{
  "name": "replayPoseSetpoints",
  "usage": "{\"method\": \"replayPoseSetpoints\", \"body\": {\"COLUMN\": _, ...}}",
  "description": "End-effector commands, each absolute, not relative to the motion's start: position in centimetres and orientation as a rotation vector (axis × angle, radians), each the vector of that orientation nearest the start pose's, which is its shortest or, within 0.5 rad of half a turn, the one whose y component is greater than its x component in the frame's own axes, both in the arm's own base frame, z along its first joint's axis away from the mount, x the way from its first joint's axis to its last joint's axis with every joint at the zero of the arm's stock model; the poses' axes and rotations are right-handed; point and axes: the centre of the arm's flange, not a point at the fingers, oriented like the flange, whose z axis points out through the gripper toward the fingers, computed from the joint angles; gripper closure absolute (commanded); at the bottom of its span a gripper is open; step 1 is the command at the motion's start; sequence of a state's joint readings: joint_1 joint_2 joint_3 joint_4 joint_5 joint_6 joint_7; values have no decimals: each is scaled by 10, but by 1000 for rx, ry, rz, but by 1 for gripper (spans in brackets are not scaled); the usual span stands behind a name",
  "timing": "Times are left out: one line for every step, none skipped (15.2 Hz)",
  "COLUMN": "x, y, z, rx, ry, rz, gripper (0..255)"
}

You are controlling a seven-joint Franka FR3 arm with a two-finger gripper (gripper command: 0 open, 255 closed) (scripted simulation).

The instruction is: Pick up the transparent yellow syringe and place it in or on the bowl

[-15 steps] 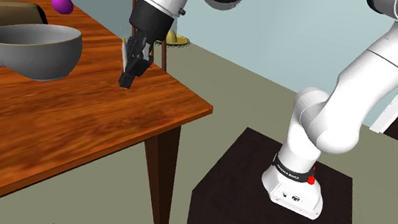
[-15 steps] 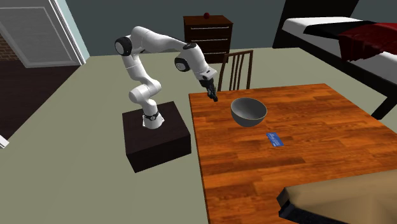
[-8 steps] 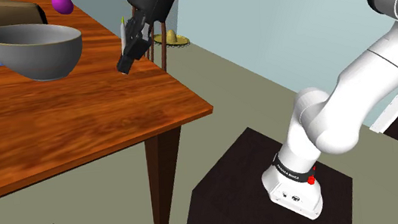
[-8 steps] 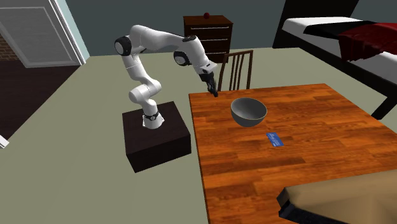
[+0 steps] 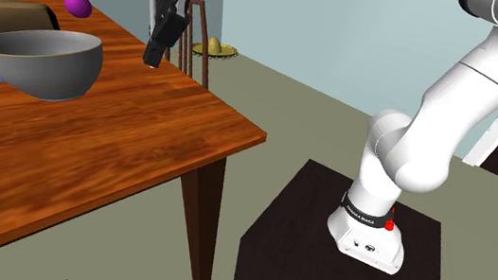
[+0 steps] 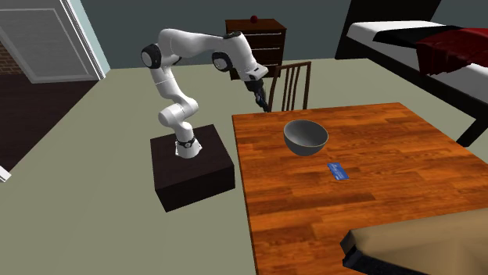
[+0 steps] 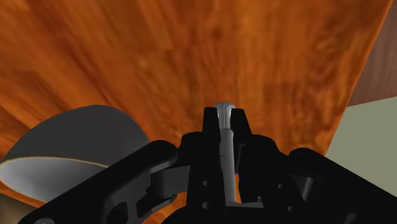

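My black gripper (image 5: 154, 56) hangs in the air above the wooden table (image 5: 96, 150), near its edge by the chair. It is shut on the syringe (image 7: 224, 137), a thin pale rod clasped between the two fingers, its tip just past the fingertips. A slim pale part of the syringe (image 5: 151, 9) sticks up beside the hand. The grey bowl (image 5: 39, 63) stands upright on the table, to the shoulder view's left of the gripper and lower. In the second exterior view the gripper (image 6: 262, 102) is above the table corner, short of the bowl (image 6: 305, 137). The wrist view has the bowl (image 7: 70, 149) beside the gripper (image 7: 224, 113).
A blue card (image 6: 337, 171) lies on the table beyond the bowl. A wooden chair (image 6: 289, 86) stands at the table edge under the arm. A purple ball (image 5: 78, 4) sits behind the bowl. A large tan object with a black edge rests at the table's far end, beyond the bowl. The robot's stand (image 6: 191, 168) is beside the table.
The gripper has risen from just above the tabletop, carrying the syringe upward. It has stayed shut. The bowl and card have not moved.
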State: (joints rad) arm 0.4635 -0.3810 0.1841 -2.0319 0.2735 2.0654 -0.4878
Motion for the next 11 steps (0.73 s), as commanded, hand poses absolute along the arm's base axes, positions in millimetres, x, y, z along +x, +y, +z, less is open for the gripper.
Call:
{"method": "replayPoseSetpoints", "body": {"x": 361, "y": 309, "z": 654, "rx": -2471, "ry": -1442, "rz": -570, "gripper": 255}}
{"method": "replayPoseSetpoints", "body": {"x": 361, "y": 309, "z": 659, "rx": -2471, "ry": -1442, "rz": -570, "gripper": 255}}
{"method": "replayPoseSetpoints", "body": {"x": 361, "y": 309, "z": 664, "rx": -2471, "ry": -1442, "rz": -570, "gripper": 255}}
{"method": "replayPoseSetpoints", "body": {"x": 361, "y": 309, "z": 670, "rx": -2471, "ry": -1442, "rz": -570, "gripper": 255}}
{"method": "replayPoseSetpoints", "body": {"x": 361, "y": 309, "z": 675, "rx": -2471, "ry": -1442, "rz": -570, "gripper": 255}}
{"method": "replayPoseSetpoints", "body": {"x": 361, "y": 309, "z": 680, "rx": -2471, "ry": -1442, "rz": -570, "gripper": 255}}
{"method": "replayPoseSetpoints", "body": {"x": 361, "y": 309, "z": 686, "rx": -2471, "ry": -1442, "rz": -570, "gripper": 255}}
{"method": "replayPoseSetpoints", "body": {"x": 361, "y": 309, "z": 691, "rx": -2471, "ry": -1442, "rz": -570, "gripper": 255}}
{"method": "replayPoseSetpoints", "body": {"x": 361, "y": 309, "z": 696, "rx": -2471, "ry": -1442, "rz": -570, "gripper": 255}}
{"method": "replayPoseSetpoints", "body": {"x": 361, "y": 309, "z": 701, "rx": -2471, "ry": -1442, "rz": -570, "gripper": 255}}
{"method": "replayPoseSetpoints", "body": {"x": 361, "y": 309, "z": 707, "rx": -2471, "ry": -1442, "rz": -570, "gripper": 255}}
